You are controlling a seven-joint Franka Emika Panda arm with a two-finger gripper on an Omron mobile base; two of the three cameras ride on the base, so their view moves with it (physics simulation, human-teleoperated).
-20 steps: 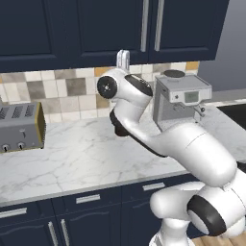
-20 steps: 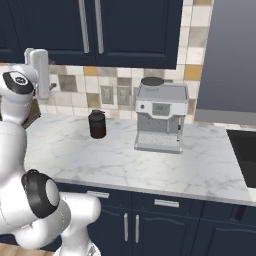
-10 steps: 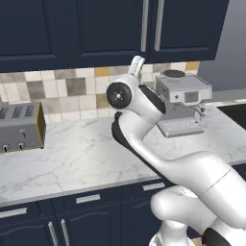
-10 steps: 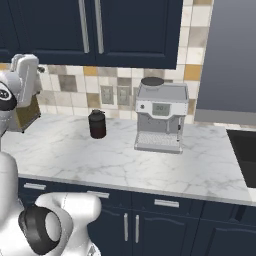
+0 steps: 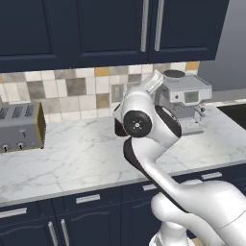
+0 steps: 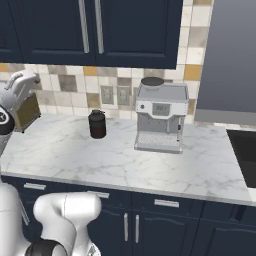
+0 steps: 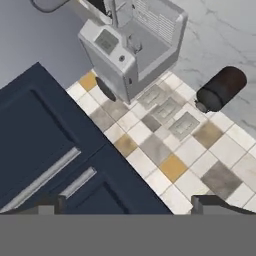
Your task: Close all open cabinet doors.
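The cabinet doors (image 5: 115,29) are dark navy wall doors with long silver bar handles (image 5: 144,24); the ones in view sit flush with their frames. They also run along the top of the right base view, cabinet doors (image 6: 130,30). In the hand view two doors (image 7: 45,140) lie rolled at the lower left, with their handles (image 7: 42,177) side by side. My gripper (image 7: 130,207) is open, its fingertips (image 7: 50,205) far apart and holding nothing. My hand (image 5: 154,79) hangs tilted in front of the tiled wall, below the doors and apart from them.
A grey coffee machine (image 6: 160,117) stands on the marble counter (image 6: 125,160), with a dark jar (image 6: 97,124) to its left. A toaster (image 5: 19,127) sits at the far left. A grey hood (image 6: 230,55) and a sink (image 6: 245,150) lie to the right.
The arm has folded lower and swung; the hand has dropped from upright near the doors' lower edge to a tilted pose by the tiles. The jaws stay open.
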